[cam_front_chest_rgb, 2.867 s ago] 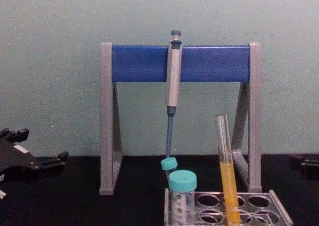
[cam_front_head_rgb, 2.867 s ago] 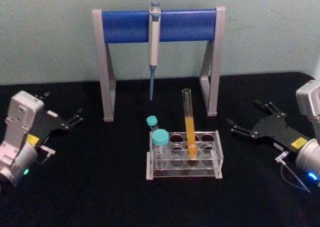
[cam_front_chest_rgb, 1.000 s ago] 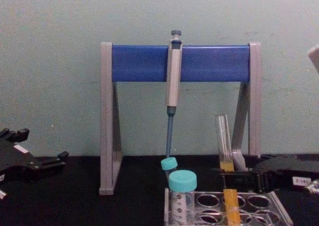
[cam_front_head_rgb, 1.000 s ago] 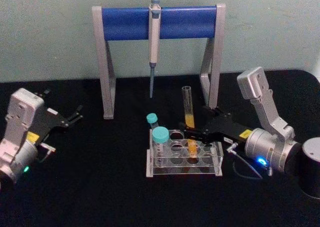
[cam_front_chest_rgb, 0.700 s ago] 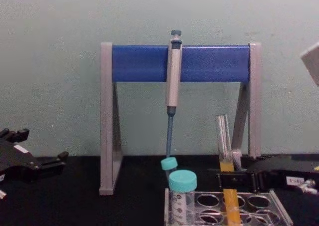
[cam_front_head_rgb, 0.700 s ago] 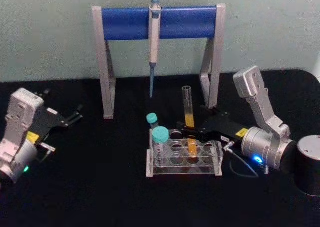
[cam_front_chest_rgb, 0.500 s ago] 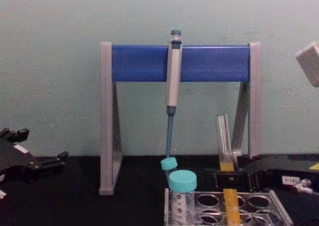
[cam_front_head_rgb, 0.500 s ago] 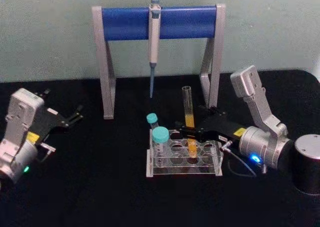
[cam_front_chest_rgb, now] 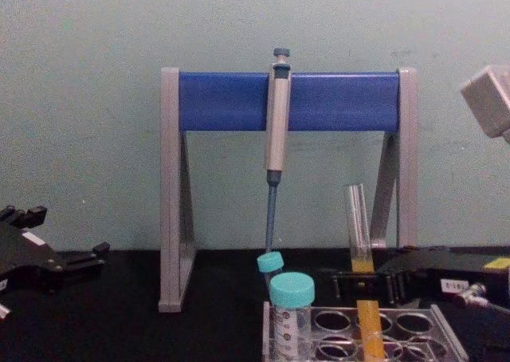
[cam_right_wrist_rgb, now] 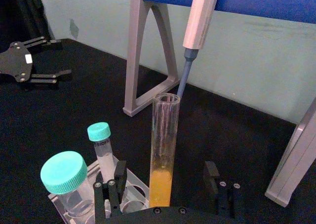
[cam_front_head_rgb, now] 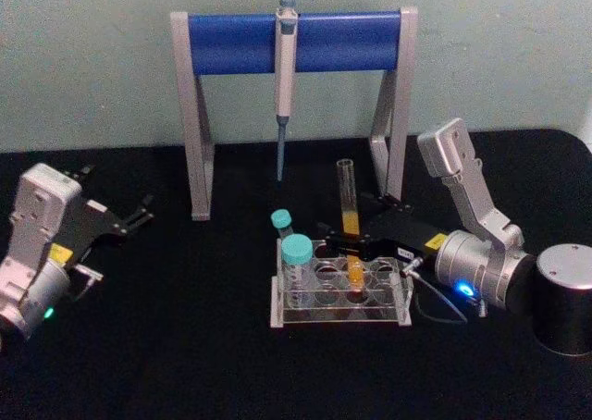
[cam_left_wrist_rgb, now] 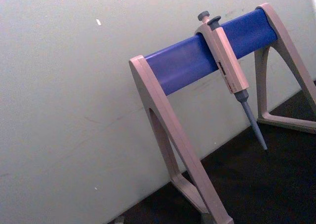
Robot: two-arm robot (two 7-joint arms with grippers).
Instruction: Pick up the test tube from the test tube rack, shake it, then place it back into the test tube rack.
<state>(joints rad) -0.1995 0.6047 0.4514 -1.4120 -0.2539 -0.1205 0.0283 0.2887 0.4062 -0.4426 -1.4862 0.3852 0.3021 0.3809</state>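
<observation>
- Test tube (cam_front_head_rgb: pixel 350 218) is standing upright in rack (cam_front_head_rgb: pixel 338 316), mid-worktop.
- R end effector (cam_right_wrist_rgb: pixel 165 170) is straddling it, fingers apart either side, gripping nothing.
- L end effector (cam_front_head_rgb: pixel 116 193) is lying open, far left.
- Step: pick-up approach. Next: closing gently on glass, then lifting straight up.

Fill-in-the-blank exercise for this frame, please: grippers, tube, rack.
The right gripper is ____, a finger on either side of the test tube.
The test tube stands in the rack beside ____ teal-capped vials.
The pipette hangs from the ____ bar of the stand.
The left gripper is parked off to the rack's ____.
Missing: open; two; blue; left.
</observation>
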